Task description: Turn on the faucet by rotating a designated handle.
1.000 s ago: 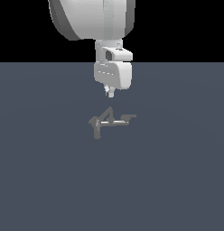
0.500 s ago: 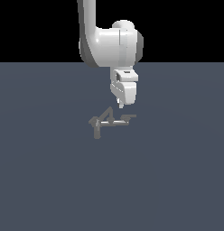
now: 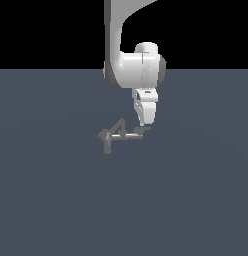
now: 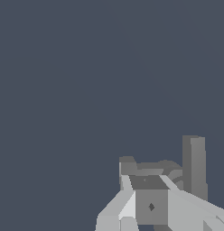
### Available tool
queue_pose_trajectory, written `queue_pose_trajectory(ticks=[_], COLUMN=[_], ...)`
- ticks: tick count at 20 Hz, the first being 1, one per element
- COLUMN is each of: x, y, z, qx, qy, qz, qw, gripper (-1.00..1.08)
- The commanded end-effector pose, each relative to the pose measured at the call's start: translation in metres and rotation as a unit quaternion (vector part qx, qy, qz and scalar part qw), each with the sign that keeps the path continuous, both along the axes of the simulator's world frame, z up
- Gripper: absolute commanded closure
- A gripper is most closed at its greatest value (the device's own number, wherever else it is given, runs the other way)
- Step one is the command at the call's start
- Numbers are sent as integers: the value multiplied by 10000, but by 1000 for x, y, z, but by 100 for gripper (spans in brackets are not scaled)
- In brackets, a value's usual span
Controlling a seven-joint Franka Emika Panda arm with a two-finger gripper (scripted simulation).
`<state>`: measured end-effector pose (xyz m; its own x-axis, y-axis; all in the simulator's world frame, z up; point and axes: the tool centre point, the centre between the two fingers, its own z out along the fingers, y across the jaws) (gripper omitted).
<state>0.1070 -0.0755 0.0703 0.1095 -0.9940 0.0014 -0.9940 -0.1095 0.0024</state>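
Note:
The faucet is a small dull-grey fixture on the floor, with a pale rod, a triangular peak and a short thick stub. The handle is the short dark tab at the rod's end on the exterior view's right. My gripper hangs straight down with its tips right at the handle, and its fingers look pressed together. In the wrist view the gripper fills the lower edge with grey faucet bars just beyond it. I cannot tell the handle apart there.
The faucet stands alone on a flat dark blue-grey floor. The white arm comes down from above, over the faucet's end on the exterior view's right.
The arm has swung toward the exterior view's right and come down. The wrist has turned, and the gripper went from above the triangular peak to the handle end. The faucet has not visibly moved.

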Motion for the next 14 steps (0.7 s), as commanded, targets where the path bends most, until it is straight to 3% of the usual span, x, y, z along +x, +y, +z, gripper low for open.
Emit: queue_pose_trajectory(ticks=[1, 14], x=[4, 7], y=[-6, -10], z=[-6, -9], qx=[1, 8], qy=[-9, -11], qz=[-128, -214], qw=[9999, 9998], gripper=[108, 108])
